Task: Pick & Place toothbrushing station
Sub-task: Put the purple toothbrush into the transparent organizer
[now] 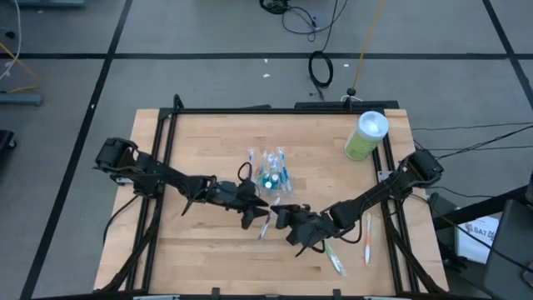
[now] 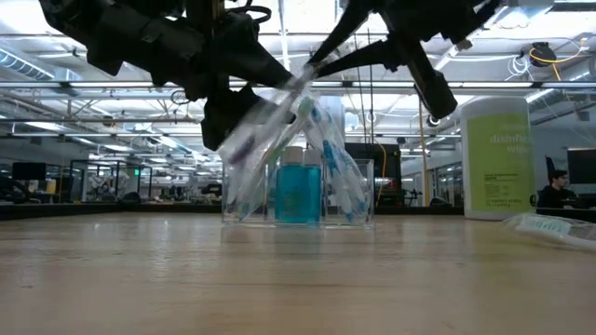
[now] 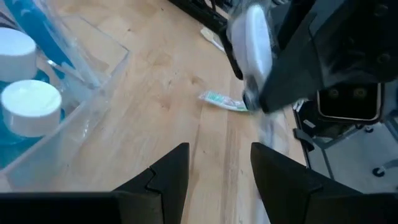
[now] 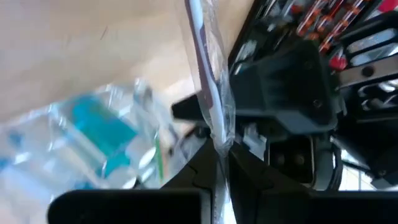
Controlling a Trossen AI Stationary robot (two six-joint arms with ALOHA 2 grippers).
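The right gripper (image 1: 285, 218) has its fingers pinched on a wrapped toothbrush (image 4: 208, 93), whose long axis slants up toward the clear cup (image 1: 271, 171), just beyond it. The left gripper (image 1: 256, 208), fingers spread and empty, hovers just beside the cup's near side. More toothbrushes (image 1: 333, 257) lie on the tabletop (image 1: 208, 150), well apart from the cup.

table (image 1: 208, 150): light wood planks, black frame
cup (image 2: 298, 191): clear plastic, teal-blue inside
round pieces (image 3: 25, 93): white tops, teal below
canister (image 1: 365, 136): light green, white lid
toothbrush (image 1: 366, 237): orange, in clear wrapper
arms: dark
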